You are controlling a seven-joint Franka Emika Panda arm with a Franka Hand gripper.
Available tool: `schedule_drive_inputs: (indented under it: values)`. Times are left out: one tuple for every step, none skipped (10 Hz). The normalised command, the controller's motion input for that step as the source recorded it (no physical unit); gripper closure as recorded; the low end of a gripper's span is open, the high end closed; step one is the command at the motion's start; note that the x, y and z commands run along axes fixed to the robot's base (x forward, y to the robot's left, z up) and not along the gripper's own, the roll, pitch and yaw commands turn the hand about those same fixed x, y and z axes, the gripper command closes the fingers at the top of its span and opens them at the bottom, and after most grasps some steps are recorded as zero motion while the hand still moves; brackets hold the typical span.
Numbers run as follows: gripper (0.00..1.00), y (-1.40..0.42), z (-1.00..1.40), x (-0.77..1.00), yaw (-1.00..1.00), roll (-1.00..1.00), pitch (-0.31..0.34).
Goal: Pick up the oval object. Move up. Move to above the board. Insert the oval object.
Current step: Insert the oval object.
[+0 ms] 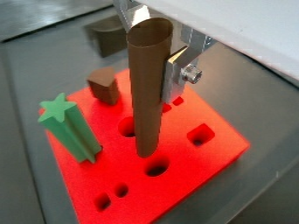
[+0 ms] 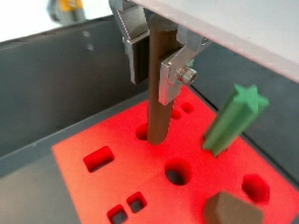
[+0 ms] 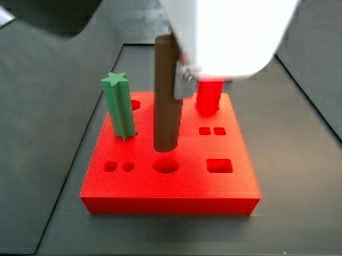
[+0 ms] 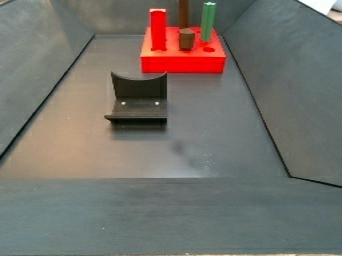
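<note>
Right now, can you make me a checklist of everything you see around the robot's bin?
Surface: dark grey bin floor, bare around the fixture.
Job's things: long plain brown oval peg upright, lower end held above the thick bright red rectangular board.
Clutter: green star-topped peg, short dark brown angular peg and red square post stand in the board; dark L-shaped fixture on the floor.
End effector: shut on the oval peg.
Cables: nothing seen.
Surroundings: sloped grey walls.
</note>
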Motion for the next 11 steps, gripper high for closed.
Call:
schedule_drive_inputs:
  values:
    - [1.0,0.0,-0.23,0.0,-1.0,-0.01,-0.039]
    - [1.0,0.0,-0.22,0.0,-1.0,-0.02,-0.037]
    - [1.0,0.0,-0.1,0.0,-1.0,-0.05,-0.027]
    - [1.0,-0.25,0.0,0.04,-0.84,-0.08,-0.043]
    - [1.0,-0.35,0.0,0.0,-0.56,-0.24,-0.189]
    - [1.0,-0.33,0.0,0.06,-0.51,-0.28,-0.18]
    - [1.0,-0.27,0.0,0.21,-0.55,-0.21,-0.123]
    - [1.0,-0.04,-0.04,0.16,-0.42,0.0,-0.044]
    - [1.0,0.0,-0.09,0.0,-0.25,0.11,0.0]
    - [1.0,0.0,-0.1,-0.05,-0.18,0.16,0.0]
    - [1.0,0.0,-0.06,-0.15,-0.18,0.19,0.01]
